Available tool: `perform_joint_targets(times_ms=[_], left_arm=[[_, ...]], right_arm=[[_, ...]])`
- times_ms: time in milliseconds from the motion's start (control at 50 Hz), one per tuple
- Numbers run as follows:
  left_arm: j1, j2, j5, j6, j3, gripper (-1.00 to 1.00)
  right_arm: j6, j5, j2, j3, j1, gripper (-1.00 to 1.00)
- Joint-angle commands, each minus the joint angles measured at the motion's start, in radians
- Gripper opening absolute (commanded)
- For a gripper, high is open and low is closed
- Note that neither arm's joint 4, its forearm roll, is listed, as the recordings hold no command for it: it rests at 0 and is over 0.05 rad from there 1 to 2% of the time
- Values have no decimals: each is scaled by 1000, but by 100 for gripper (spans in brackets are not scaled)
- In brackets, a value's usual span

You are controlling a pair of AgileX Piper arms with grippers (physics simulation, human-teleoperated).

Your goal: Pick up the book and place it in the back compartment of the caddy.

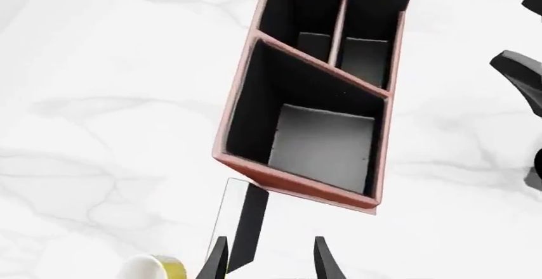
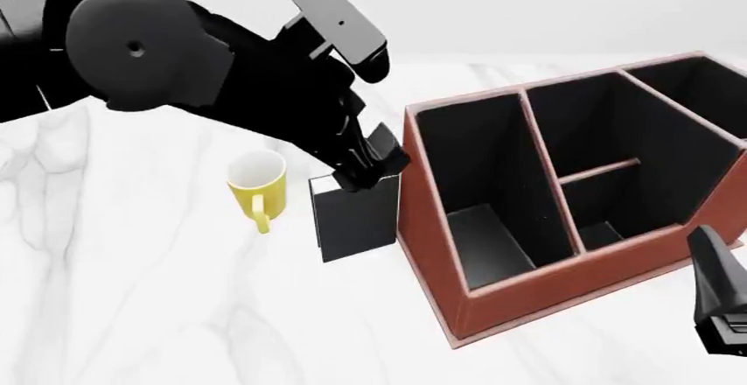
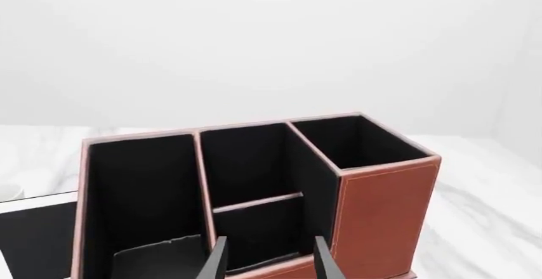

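At nine o'clock of the table, a yellow mug (image 2: 257, 185). Just right of it the book (image 2: 353, 219) stands upright on the marble, touching the caddy (image 2: 561, 271) wall. Your left gripper (image 1: 269, 260) hovers above the book, fingers apart, one either side of its top edge; whether they grip it you cannot tell. Your right gripper (image 3: 269, 259), at four o'clock, is spread and empty. The back compartment (image 2: 601, 201) holds nothing: lifting and placing remain.
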Motion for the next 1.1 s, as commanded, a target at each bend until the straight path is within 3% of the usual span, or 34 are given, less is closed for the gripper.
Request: perform_joint_targets(times_ms=[20, 580, 1100], left_arm=[[2, 60, 8, 24, -19, 100], [59, 112, -37, 108, -30, 100], [97, 190, -152, 94, 9, 100]], right_arm=[[-2, -2, 0, 0, 3, 100], [-4, 3, 0, 1, 14, 100], [-3, 3, 0, 1, 19, 100]])
